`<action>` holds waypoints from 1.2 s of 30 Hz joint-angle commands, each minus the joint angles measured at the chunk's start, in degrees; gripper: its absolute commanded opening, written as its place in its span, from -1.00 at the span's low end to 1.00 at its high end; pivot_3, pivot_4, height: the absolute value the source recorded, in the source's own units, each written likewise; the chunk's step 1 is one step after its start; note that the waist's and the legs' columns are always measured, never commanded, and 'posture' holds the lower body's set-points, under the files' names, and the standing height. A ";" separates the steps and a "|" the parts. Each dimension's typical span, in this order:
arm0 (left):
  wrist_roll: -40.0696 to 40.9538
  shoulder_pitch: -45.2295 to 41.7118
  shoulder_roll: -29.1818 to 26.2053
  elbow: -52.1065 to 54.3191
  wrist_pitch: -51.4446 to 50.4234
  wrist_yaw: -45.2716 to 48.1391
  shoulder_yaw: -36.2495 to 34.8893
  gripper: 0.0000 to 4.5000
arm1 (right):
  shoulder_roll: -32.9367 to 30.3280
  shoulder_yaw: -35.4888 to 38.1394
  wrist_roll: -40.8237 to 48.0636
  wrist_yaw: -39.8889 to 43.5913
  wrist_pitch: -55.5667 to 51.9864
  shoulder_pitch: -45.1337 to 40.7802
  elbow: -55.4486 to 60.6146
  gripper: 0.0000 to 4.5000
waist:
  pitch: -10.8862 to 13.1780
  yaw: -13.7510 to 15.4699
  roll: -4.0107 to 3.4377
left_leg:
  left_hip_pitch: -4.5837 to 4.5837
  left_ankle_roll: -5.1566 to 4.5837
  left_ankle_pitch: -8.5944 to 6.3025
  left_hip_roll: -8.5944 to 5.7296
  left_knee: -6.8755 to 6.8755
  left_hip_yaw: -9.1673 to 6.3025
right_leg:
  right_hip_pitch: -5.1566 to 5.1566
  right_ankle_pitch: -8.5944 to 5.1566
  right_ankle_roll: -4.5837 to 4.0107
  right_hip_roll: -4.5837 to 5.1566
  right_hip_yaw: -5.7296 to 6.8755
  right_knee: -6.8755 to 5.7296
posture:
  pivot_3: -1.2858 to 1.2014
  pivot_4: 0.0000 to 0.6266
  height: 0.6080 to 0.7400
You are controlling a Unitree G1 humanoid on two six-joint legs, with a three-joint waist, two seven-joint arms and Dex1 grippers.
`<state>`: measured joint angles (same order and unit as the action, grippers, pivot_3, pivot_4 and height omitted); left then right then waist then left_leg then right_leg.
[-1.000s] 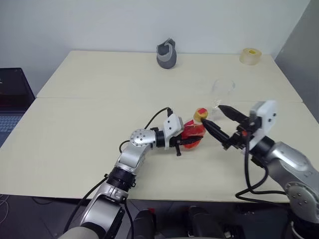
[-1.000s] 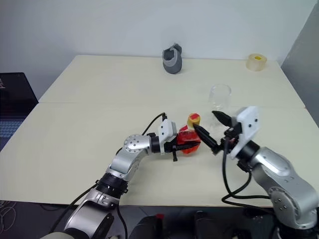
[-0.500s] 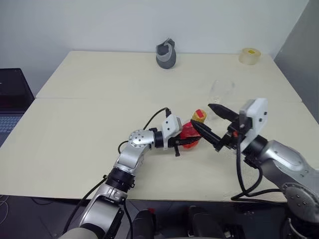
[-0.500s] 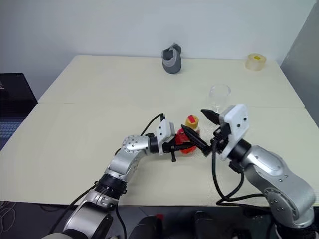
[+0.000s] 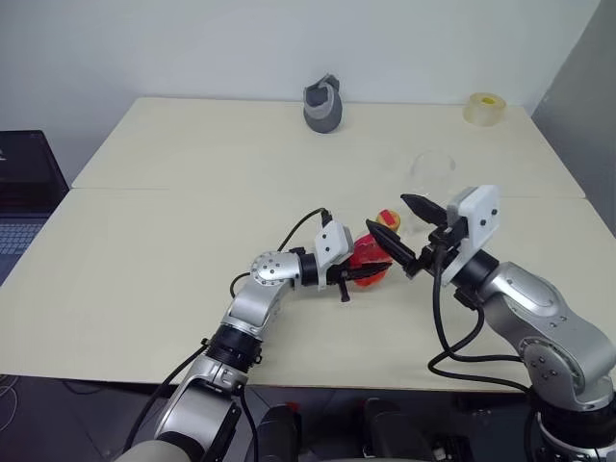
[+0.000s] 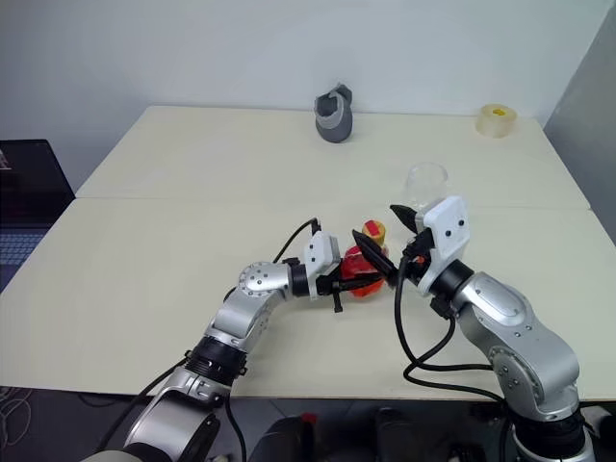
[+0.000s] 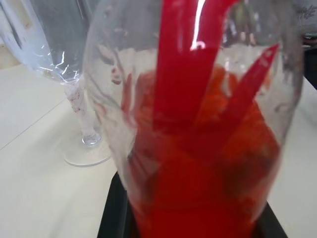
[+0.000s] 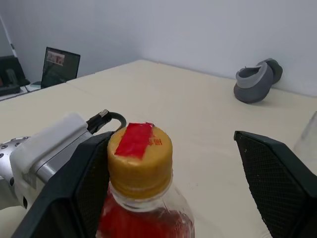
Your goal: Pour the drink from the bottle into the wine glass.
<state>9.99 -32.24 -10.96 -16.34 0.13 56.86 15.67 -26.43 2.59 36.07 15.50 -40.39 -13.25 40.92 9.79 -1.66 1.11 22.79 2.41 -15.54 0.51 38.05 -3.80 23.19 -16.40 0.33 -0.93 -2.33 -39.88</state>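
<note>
With the left gripper (image 5: 371, 273) clamped on the bottle (image 5: 371, 258) and the right gripper (image 5: 397, 223) spread around its cap (image 8: 140, 153), a careless twist could tip drink (image 7: 198, 173) onto the table (image 5: 192, 192).

The bottle (image 5: 371, 258) stands upright on the worktop (image 5: 173, 241), in its front half. The left hand (image 5: 371, 272) grips the bottle's body from its left. The right hand (image 5: 397, 233) sits at its right, fingers spread either side of the cap. The wine glass (image 5: 429, 178) stands just behind and right of the bottle. Far behind the bottle sits a jug-like object (image 5: 322, 103); a tape roll (image 5: 483, 108) lies behind it to the right.
</note>
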 commanded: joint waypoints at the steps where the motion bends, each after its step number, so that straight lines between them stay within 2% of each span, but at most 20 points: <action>1: 1.63 -0.27 0.35 3.05 -0.04 -0.49 -1.47 -0.66 | -1.41 7.13 2.16 -0.21 -0.02 1.38 1.41 0.80 | 0.00 0.00 0.00 | 0.00 0.00 0.00 0.01 0.00 0.00 | 0.00 0.00 0.00 0.00 0.00 0.00 | 0.03 -0.52 1.00; 8: 2.89 0.79 0.28 4.46 -2.65 -1.89 -2.58 -0.66 | -7.68 12.90 6.02 4.01 -2.06 5.89 2.71 0.80 | 0.00 0.02 0.00 | -0.01 0.00 0.00 -0.02 -0.01 0.04 | 0.00 0.00 0.00 0.00 -0.01 -0.01 | 0.03 -0.52 1.00; 12: 2.91 1.63 0.41 5.99 -3.66 -2.31 -2.46 -0.66 | -10.05 12.58 10.12 5.69 -3.62 5.02 5.01 0.80 | 0.00 -0.09 0.00 | -0.04 0.00 0.00 0.01 -0.01 0.11 | 0.00 0.00 0.00 0.00 -0.03 -0.02 | 0.03 -0.52 1.00; 19: 2.54 2.53 0.58 7.82 -4.76 -2.86 -2.03 -0.66 | -5.49 3.24 7.06 1.04 -3.83 -2.48 4.15 0.80 | 0.00 -0.05 0.00 | -0.05 0.00 0.00 0.04 -0.01 0.10 | 0.00 0.00 0.00 -0.01 -0.02 -0.04 | 0.03 -0.52 1.00; 33: 1.93 0.42 1.19 6.27 -3.63 -2.62 -1.89 -0.66 | -1.84 1.02 6.05 3.71 -2.41 -5.73 -1.88 0.80 | 0.00 0.00 0.00 | -0.02 0.00 0.00 0.00 0.00 0.09 | 0.00 0.00 0.00 0.01 -0.03 -0.01 | 0.03 -0.52 1.00; 36: 1.94 0.43 1.14 6.26 -3.64 -2.52 -1.88 -0.66 | -1.69 1.21 6.19 4.57 -2.21 -6.74 -2.78 0.53 | 0.00 -0.03 0.00 | -0.02 0.00 0.00 0.02 0.00 0.08 | 0.00 0.00 0.00 0.01 -0.04 -0.01 | 0.03 -0.52 1.00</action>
<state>11.35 -30.37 -10.15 -11.41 -4.75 54.37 14.18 -28.31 3.09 41.76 19.41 -44.17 -18.75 37.28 9.79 -1.69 1.11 22.77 2.41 -15.54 0.53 38.06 -3.71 23.19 -16.40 0.33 -0.92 -2.36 -39.90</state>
